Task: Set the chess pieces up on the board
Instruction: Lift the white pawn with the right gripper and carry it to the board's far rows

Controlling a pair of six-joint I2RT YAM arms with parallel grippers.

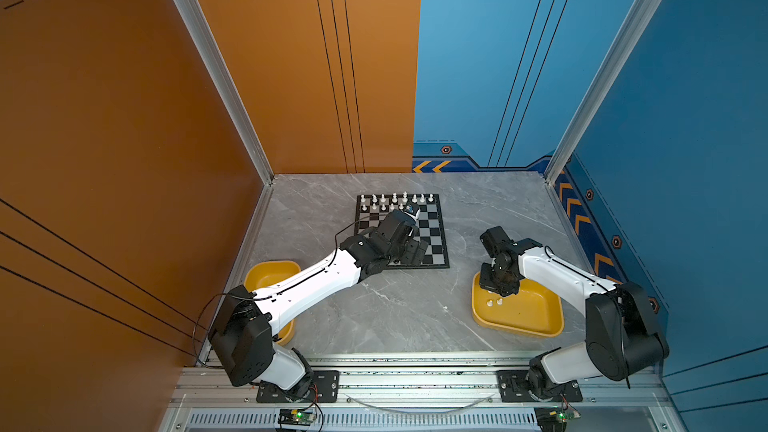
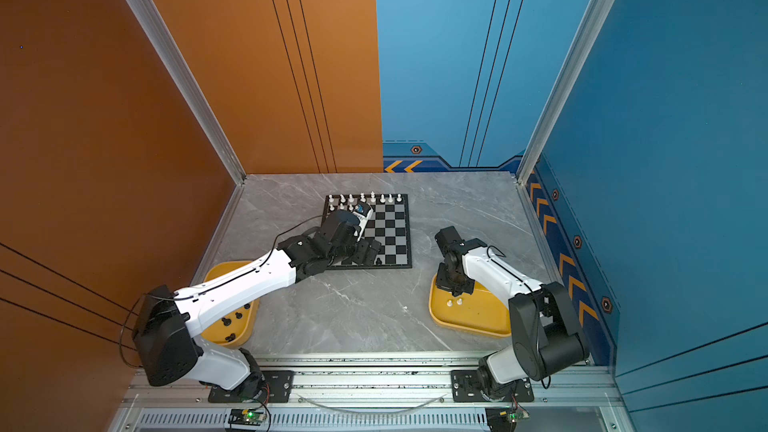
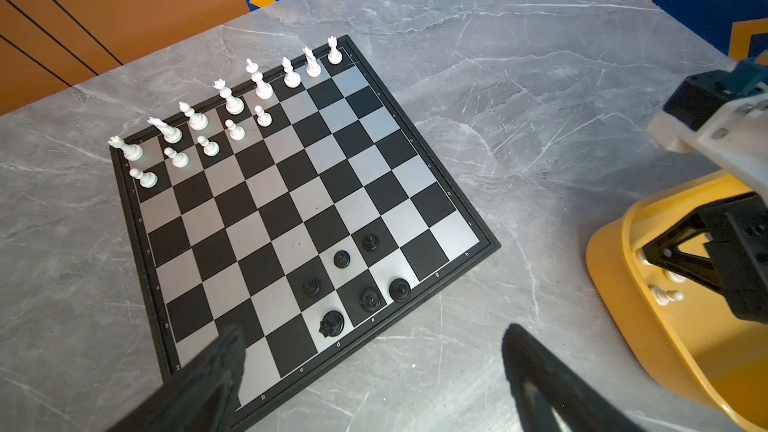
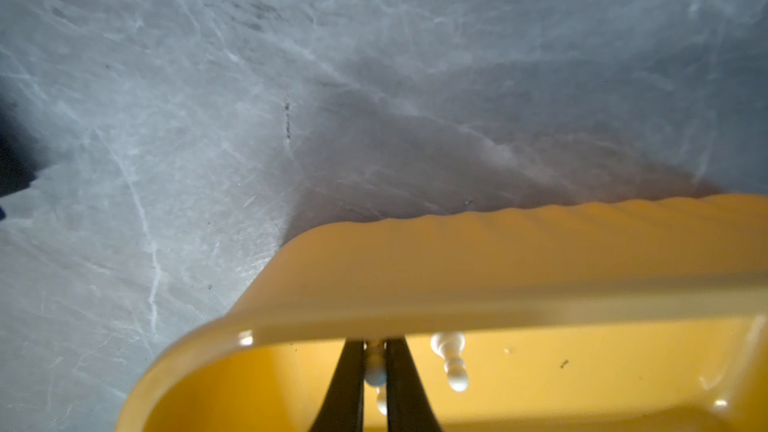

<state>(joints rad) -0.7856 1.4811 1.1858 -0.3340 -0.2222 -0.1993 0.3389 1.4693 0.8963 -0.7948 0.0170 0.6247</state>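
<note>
We see a smooth, marble-veined desk (image 3: 498, 76) with a faint sheen. The board (image 3: 232, 222) has glossy black and satin silvery squares. The white chess pieces (image 3: 232, 99) look like shiny plastic, as does the yellow tray (image 4: 498, 268) at four o'clock.

One yellow tray (image 1: 536, 322) sits on the grey marbled desk (image 1: 407, 309) right under the right tool (image 4: 375, 353); a second yellow tray (image 2: 226, 274) lies well apart from the left tool (image 3: 374, 338).
</note>
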